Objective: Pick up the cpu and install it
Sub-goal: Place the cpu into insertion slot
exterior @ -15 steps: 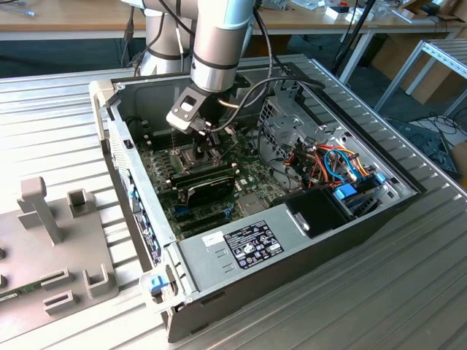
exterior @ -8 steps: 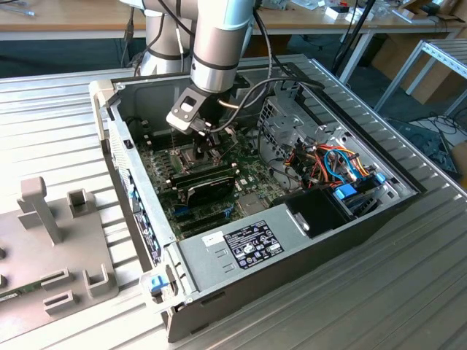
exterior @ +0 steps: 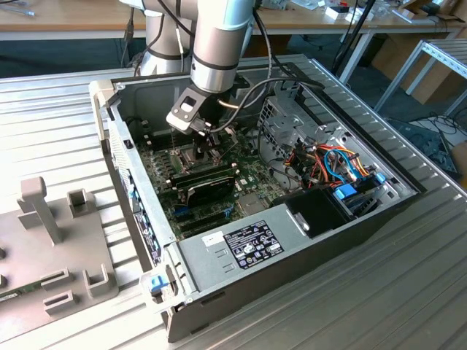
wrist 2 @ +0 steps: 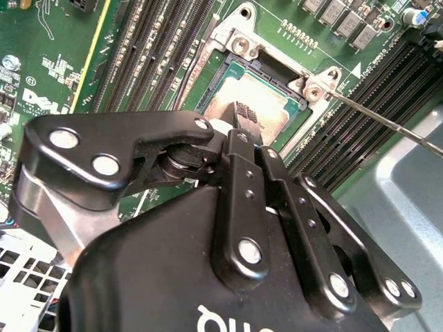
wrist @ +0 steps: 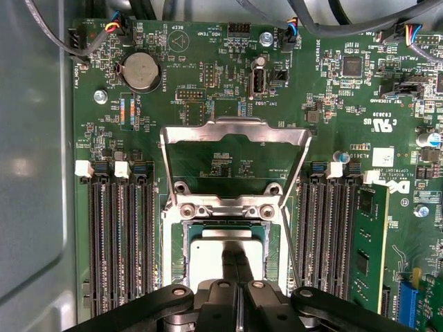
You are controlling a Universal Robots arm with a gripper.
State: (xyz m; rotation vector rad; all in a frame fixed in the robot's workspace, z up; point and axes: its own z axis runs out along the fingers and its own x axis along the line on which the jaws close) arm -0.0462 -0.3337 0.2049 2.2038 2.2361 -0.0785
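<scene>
Cpu (wrist: 205,260), flat dull-silver square, lies socketed under closed claw (wrist: 235,252).

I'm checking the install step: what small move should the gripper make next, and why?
Probably lift straight up: the cpu lies flat in the socket, the gripper has its fingertips shut over the chip's middle, and the socket frame stands open.

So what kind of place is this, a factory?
Probably a workshop or lab for robots. A robot arm reaches into an opened computer case that sits on a ribbed metal table, and there are long wooden desks behind it.
</scene>
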